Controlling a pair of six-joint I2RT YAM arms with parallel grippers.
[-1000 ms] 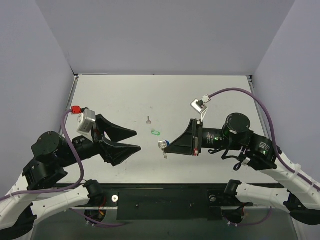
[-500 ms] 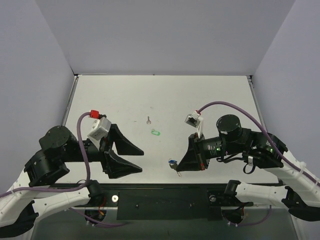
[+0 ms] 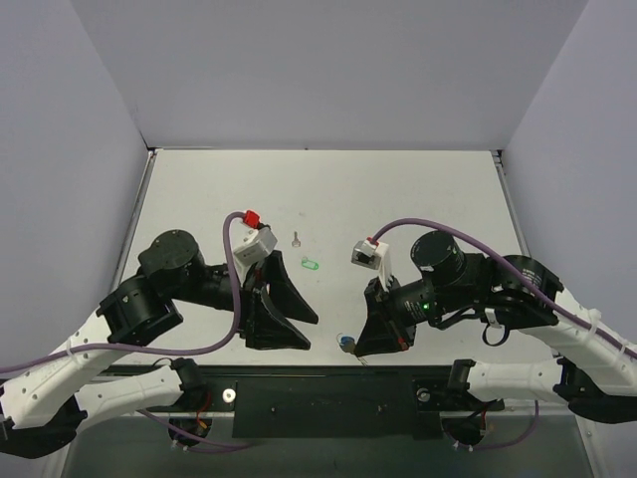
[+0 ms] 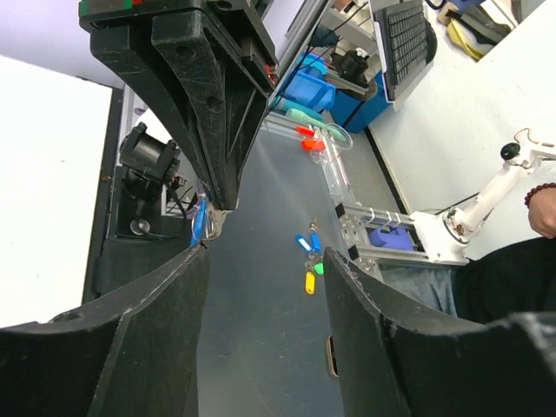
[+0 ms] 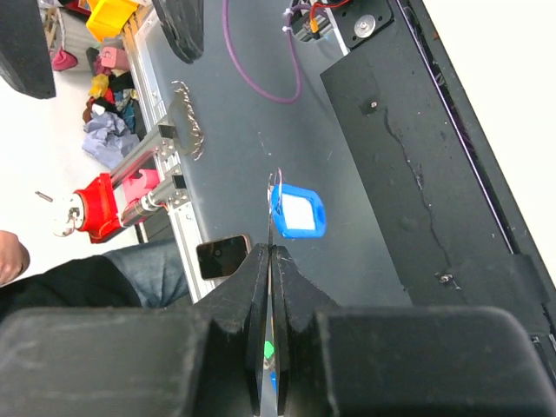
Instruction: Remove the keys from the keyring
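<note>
Where the left gripper (image 3: 313,334) hangs high over the near part of the table (image 3: 418,189), its jaws stand spread, with nothing between them. Right of it and farther back, one loose key (image 3: 296,239) lies flat on bare tabletop; the green loop (image 3: 310,265) lies a little nearer, apart from it. Keyring (image 3: 345,345) — blue, with a white label window (image 5: 298,213), no writing legible — hangs in the air, well above the table's near edge by the black strip (image 3: 299,398). It is pinched at the tips of the right gripper (image 3: 356,349), whose jaws are pressed together. Left wrist view: a small silvery piece, seemingly the other key (image 4: 214,228), touches the keyring. Off the table stand blue bins (image 4: 317,82) — contents cannot be told. Wide bare tabletop lies behind both grippers, up to the back wall (image 3: 328,80).
</note>
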